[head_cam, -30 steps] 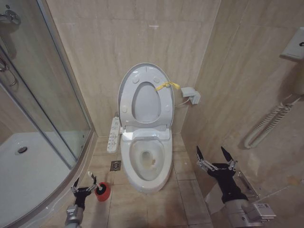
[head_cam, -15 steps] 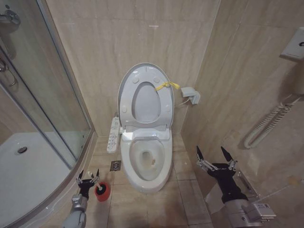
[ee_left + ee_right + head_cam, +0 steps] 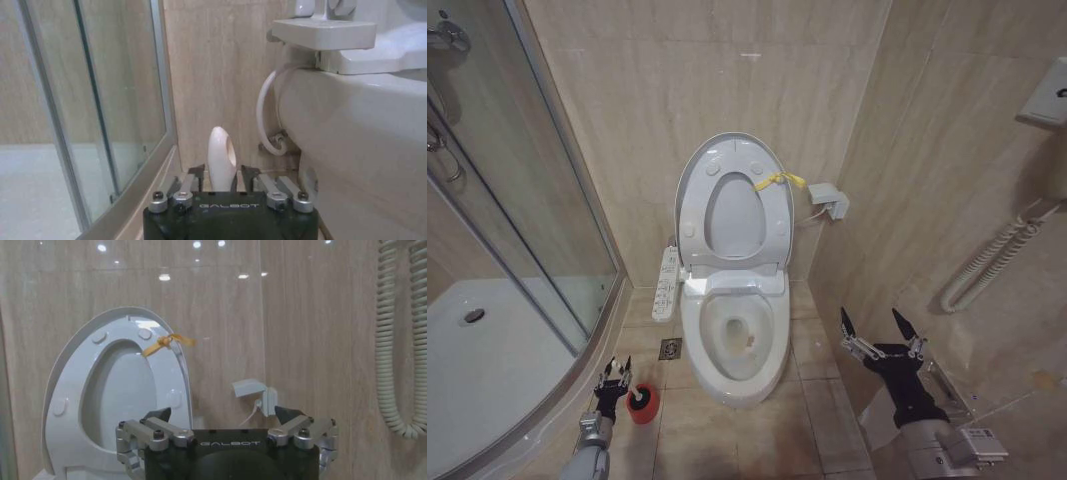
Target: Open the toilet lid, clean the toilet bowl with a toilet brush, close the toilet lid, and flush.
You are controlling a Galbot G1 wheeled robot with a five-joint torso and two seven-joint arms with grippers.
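The toilet lid (image 3: 732, 215) stands raised against the back wall, and a yellow strap (image 3: 777, 181) is tied at its rim. The seat ring (image 3: 689, 215) is also up, so the toilet bowl (image 3: 735, 340) lies uncovered below. Left of the bowl a red cup holder (image 3: 642, 402) stands on the floor. My left gripper (image 3: 614, 376) is beside that cup, closing on the white handle of the toilet brush (image 3: 221, 155); the bristle head is hidden. My right gripper (image 3: 879, 330) hangs open to the right of the bowl, facing the lid (image 3: 123, 390).
A glass shower enclosure (image 3: 517, 220) with a white tray (image 3: 487, 360) fills the left side. A control panel (image 3: 666, 285) hangs at the toilet's left, above a floor drain (image 3: 670, 348). A wall box (image 3: 829, 198) and a coiled hose (image 3: 992, 265) are on the right wall.
My left gripper has moved right toward the red cup and is closing from wide open onto the brush handle. The right arm has not moved.
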